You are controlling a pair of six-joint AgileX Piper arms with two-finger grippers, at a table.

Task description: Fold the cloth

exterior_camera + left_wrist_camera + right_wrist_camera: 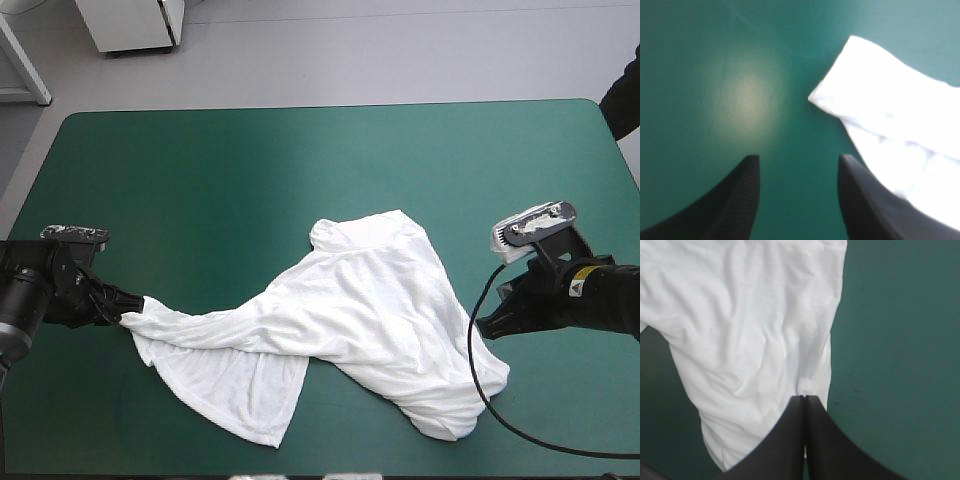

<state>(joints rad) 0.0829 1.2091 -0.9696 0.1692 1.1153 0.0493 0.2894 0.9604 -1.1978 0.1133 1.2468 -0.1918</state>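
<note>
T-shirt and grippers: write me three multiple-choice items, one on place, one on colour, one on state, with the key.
1. Where does the T-shirt lie?
A. at the far edge
B. between the left gripper and the right gripper, toward the near edge
C. hanging off the left edge

2. What colour is the cover?
A. brown
B. white
C. teal-green

3. How is the left gripper?
A. open
B. shut
C. shut on the T-shirt

Key: 1 B, the high view shows it between them; 2 C, seen in every view; 3 A, its fingers stand apart in the left wrist view.
</note>
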